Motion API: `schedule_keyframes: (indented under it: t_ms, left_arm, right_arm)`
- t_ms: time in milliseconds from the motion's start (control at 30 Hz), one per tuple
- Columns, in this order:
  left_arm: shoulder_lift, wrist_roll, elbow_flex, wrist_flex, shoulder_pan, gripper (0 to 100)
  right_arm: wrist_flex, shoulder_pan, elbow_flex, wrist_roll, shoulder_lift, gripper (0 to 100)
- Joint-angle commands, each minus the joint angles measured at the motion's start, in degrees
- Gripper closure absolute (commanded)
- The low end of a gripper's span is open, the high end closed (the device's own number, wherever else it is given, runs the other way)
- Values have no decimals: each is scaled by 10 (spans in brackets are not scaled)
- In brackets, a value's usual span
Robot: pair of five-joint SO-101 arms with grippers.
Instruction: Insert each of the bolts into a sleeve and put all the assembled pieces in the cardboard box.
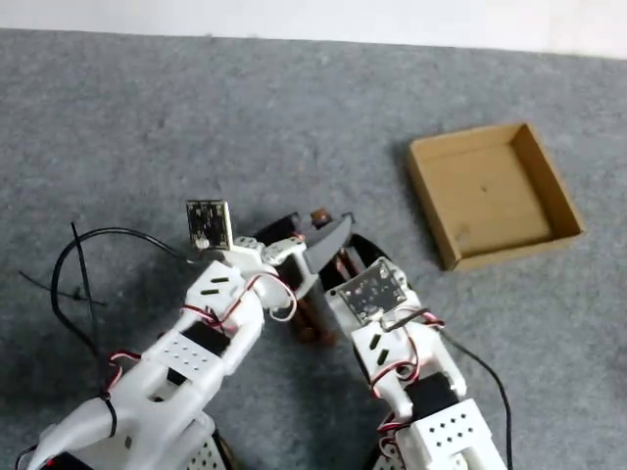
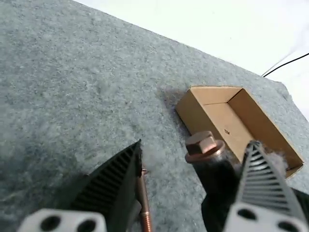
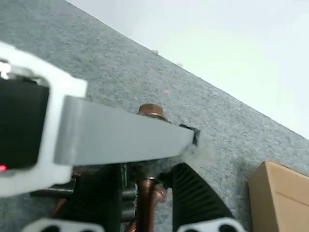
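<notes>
Left hand (image 2: 194, 147) wide open, jaws straddling hex-head bolt (image 2: 205, 145), not touching it. Right hand (image 3: 148, 181) looks clamped on its black sleeve. Likely rigid, dense, slick metal; grip on sleeve, below flange. Cardboard box (image 1: 495, 196) near, on counter (image 1: 147, 117).

Work surface: a grey felt mat (image 1: 196, 117) with an uneven nap, fluffed in patches. In the high view it covers the field apart from the 12 o'clock margin, where a plain white surface (image 1: 392, 18) begins at the mat's far edge. At 9 o'clock a thin black cable (image 1: 73, 284) lies looped on the mat, crossed by straight black strands; it appears to connect to the left wrist camera. In the left wrist view a second black cable (image 2: 285, 65) lies on the white surface. A few pale specks (image 3: 154, 50) sit along the mat's edge.
</notes>
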Motion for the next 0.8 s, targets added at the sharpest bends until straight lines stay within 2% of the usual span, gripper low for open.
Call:
schedule_keyframes:
  t_ms: [0,167,367,567,767]
  left_arm:
    - [-9,6,-27,2,-7,691]
    - [-22,10,-23,1,-12,691]
    - [-142,88,9,5,-65,691]
    - [-237,89,53,6,-67,691]
    - [-251,88,51,28,-71,691]
  right_arm:
    - [-4,8,65,-4,-13,993]
    - [-4,8,65,-4,-13,993]
    - [-4,16,65,-3,-13,993]
    - [-4,18,65,-3,-13,993]
    - [-4,18,65,-3,-13,993]
